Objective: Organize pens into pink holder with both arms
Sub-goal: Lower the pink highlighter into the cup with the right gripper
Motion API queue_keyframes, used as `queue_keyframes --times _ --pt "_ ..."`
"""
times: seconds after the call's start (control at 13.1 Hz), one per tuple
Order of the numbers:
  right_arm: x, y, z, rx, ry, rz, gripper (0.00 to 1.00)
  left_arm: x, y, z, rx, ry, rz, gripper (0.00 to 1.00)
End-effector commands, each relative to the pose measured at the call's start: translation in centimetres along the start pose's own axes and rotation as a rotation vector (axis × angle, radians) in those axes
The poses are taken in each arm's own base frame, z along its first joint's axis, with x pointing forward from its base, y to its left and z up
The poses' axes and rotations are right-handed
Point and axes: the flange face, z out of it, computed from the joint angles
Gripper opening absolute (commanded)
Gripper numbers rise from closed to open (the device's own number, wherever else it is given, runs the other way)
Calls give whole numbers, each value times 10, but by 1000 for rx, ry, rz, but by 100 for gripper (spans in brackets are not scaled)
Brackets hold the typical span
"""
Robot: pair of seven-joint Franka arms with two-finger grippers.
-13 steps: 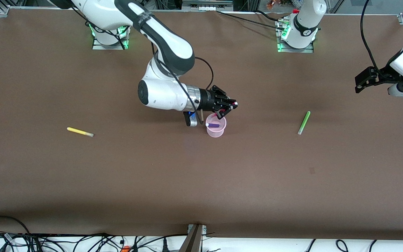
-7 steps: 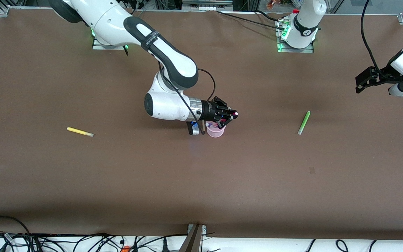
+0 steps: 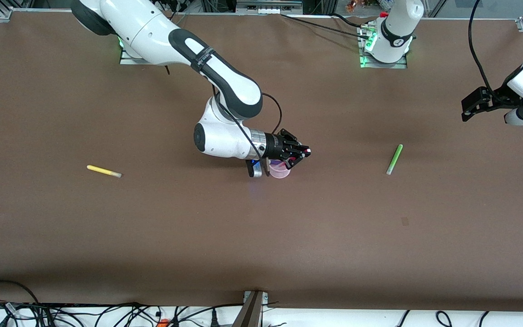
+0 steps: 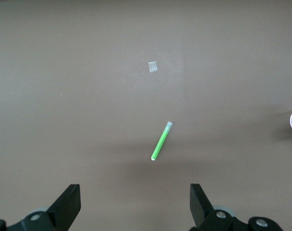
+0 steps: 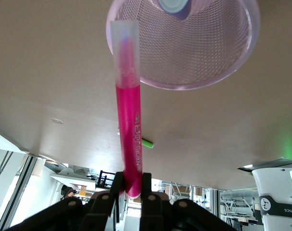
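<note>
My right gripper (image 3: 300,154) is shut on the magenta-pink pen (image 5: 129,130) and holds it over the pink holder (image 3: 280,171), which it partly hides. In the right wrist view the pen's pale tip lies at the holder's rim (image 5: 208,72), and the purple pen (image 5: 173,6) is inside the holder. The yellow pen (image 3: 103,171) lies toward the right arm's end of the table. The green pen (image 3: 394,159) lies toward the left arm's end and shows in the left wrist view (image 4: 161,140). My left gripper (image 3: 470,106) waits above the table near the green pen, open and empty (image 4: 134,207).
A small pale patch (image 3: 405,221) marks the brown table, nearer to the front camera than the green pen. Cables run along the table's front edge (image 3: 252,302). The arm bases (image 3: 384,54) stand at the back edge.
My right gripper has come down over the pink holder with the magenta-pink pen, and now covers more of it. The left arm has not moved.
</note>
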Motion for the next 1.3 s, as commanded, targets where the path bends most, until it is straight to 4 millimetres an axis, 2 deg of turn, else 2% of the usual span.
queue_keyframes --times 0.0,0.38,0.84,1.22 --pt "0 -3 5 23 -38 -7 0 2 -1 -6 -11 -7 -3 100" --pt "7 -1 5 57 -111 -9 0 1 -5 -5 -11 -15 -6 100" --pt "28 7 4 53 -120 -14 0 1 -6 -5 -11 -14 -4 100" --pt "29 12 6 41 -116 12 0 1 -6 -5 -11 -14 -4 100"
